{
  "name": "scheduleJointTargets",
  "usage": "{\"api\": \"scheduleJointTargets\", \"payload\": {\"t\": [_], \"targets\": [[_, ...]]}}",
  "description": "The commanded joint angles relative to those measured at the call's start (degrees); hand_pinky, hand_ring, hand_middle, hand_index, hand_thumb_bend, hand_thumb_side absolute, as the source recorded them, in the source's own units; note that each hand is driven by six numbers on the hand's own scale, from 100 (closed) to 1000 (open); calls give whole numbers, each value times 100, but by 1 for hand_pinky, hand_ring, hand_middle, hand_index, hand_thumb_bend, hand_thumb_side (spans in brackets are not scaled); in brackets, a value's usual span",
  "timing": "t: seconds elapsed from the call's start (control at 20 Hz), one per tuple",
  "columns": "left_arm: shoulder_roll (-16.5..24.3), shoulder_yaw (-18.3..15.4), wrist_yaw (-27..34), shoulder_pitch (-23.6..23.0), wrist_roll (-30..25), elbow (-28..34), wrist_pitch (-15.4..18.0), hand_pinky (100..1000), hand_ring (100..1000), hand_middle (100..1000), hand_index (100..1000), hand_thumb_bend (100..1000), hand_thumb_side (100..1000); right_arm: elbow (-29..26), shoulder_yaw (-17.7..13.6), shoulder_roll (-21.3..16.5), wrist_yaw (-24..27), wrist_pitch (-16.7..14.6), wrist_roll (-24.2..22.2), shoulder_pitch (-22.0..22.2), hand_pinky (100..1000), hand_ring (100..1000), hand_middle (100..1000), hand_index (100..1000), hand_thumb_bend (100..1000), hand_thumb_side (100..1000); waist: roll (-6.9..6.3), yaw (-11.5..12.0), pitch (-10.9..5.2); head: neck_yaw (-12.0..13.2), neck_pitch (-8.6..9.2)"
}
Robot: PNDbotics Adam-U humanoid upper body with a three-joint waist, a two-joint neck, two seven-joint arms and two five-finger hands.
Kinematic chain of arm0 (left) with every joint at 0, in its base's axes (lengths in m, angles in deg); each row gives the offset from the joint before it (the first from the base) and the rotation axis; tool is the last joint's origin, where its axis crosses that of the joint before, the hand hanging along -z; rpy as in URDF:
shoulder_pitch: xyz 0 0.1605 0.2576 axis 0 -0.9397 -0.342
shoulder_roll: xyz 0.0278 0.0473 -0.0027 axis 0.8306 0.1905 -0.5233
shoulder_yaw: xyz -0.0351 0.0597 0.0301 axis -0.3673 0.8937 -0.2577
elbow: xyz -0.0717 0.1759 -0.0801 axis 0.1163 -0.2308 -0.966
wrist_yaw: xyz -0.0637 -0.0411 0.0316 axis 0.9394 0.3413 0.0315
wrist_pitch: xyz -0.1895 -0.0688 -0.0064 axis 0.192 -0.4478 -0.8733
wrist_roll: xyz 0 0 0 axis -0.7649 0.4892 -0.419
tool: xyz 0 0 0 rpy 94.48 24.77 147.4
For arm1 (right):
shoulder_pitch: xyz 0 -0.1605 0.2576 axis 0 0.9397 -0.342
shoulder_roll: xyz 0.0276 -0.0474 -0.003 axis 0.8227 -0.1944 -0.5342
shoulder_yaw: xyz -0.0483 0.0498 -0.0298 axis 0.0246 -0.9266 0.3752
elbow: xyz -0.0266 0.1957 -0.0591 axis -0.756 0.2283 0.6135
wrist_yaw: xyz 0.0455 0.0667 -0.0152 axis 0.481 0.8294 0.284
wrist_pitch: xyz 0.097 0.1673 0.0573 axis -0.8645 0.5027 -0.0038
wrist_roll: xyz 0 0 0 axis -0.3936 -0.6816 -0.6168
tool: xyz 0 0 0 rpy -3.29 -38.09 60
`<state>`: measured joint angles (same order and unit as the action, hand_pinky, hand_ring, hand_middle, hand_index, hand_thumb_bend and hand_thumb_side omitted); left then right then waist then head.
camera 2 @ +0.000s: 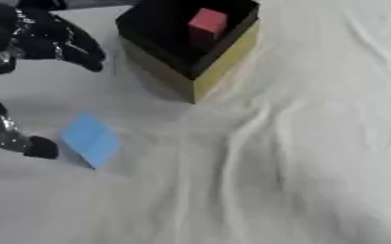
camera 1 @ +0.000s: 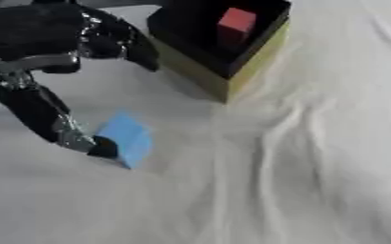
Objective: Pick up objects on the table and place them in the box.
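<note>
Left hand (camera 1: pixel 53 71) spread, one fingertip (camera 1: pixel 103 147) held above and left of blue block on wrinkled cloth (camera 1: pixel 299 162). Red block (camera 1: pixel 235 25) inside box (camera 1: pixel 232 71), far centre. Open room right and near.

The box (camera 1: pixel 232 71) has yellow outer walls and a black interior. Inside the box sits a red block (camera 1: pixel 235 22). Left of and below the box lies a light blue block (camera 1: pixel 128 138). Left of the box, the left hand (camera 1: pixel 45 109) is black with silver joints. The cloth (camera 1: pixel 299 167) under the box is plain white.
</note>
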<state>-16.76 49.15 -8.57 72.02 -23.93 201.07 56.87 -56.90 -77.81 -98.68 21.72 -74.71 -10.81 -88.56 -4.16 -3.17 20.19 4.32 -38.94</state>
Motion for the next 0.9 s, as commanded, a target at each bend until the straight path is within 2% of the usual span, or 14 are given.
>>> {"api": "scheduleJointTargets", "payload": {"t": [0.05,0.2,0.45,0.7,0.9], "targets": [[252,24,-99,26,-350,76,49,839,874,815,892,667,642,-104,-92,-79,48,0,-30,-67,793,722,601,838,100,718,7,-7,-123,-19,62],[295,38,-280,47,-584,76,122,849,879,824,916,730,646,-111,-109,-62,52,8,-51,-37,794,719,598,836,100,731,-1,-3,-128,-29,60],[303,134,-650,-7,-738,76,142,848,882,829,920,671,605,-131,-133,-38,60,16,-102,4,794,716,597,836,100,746,-11,-18,-129,-33,63],[265,266,-814,-71,-893,45,-89,853,886,844,914,658,604,-143,-166,-40,57,22,-113,41,794,715,596,832,100,758,-11,-48,-117,-24,63],[158,385,-937,-49,-855,-207,-222,857,886,842,912,642,599,-154,-200,-35,44,32,-143,76,795,715,596,832,100,771,-9,-68,-105,-15,59]]}}
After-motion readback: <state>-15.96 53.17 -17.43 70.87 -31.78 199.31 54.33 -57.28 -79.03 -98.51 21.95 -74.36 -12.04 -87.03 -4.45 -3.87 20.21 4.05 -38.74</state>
